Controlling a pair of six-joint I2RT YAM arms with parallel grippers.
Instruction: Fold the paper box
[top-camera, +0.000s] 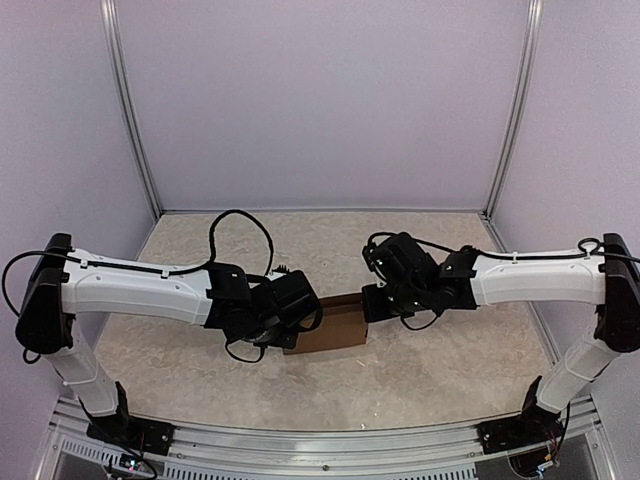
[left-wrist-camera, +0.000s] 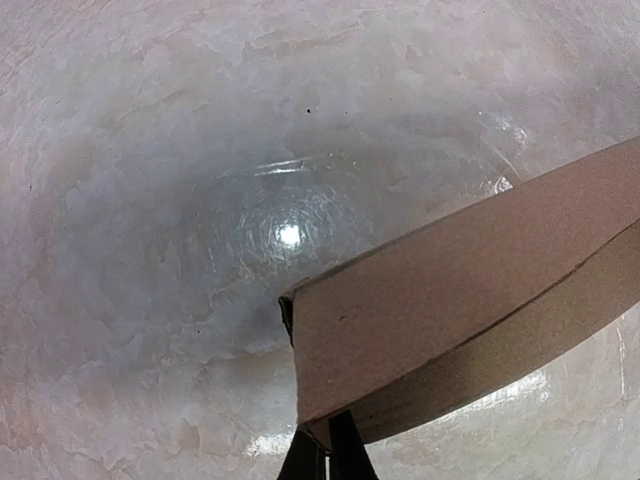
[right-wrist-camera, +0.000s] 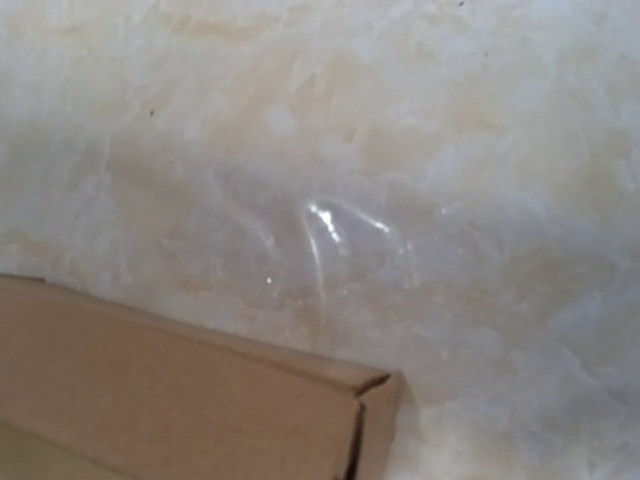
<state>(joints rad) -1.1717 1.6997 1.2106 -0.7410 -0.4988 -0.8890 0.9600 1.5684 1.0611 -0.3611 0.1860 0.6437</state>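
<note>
The paper box (top-camera: 328, 328) is a brown cardboard piece folded into a long low shape, held up off the table between my two arms. My left gripper (top-camera: 300, 318) is at its left end. In the left wrist view the paper box (left-wrist-camera: 470, 290) runs up to the right, and my left gripper (left-wrist-camera: 327, 455) is shut, its dark fingertips touching the box's near lower corner. My right gripper (top-camera: 372, 300) is shut on the box's right end. The right wrist view shows the paper box (right-wrist-camera: 170, 400) with a folded end flap, while the right fingers stay out of that frame.
The marbled beige table (top-camera: 430, 370) is enclosed by pale walls with metal posts (top-camera: 130, 120) at the back corners. A metal rail (top-camera: 320, 440) carrying both arm bases runs along the near edge. A black cable (top-camera: 240, 225) loops above the left wrist.
</note>
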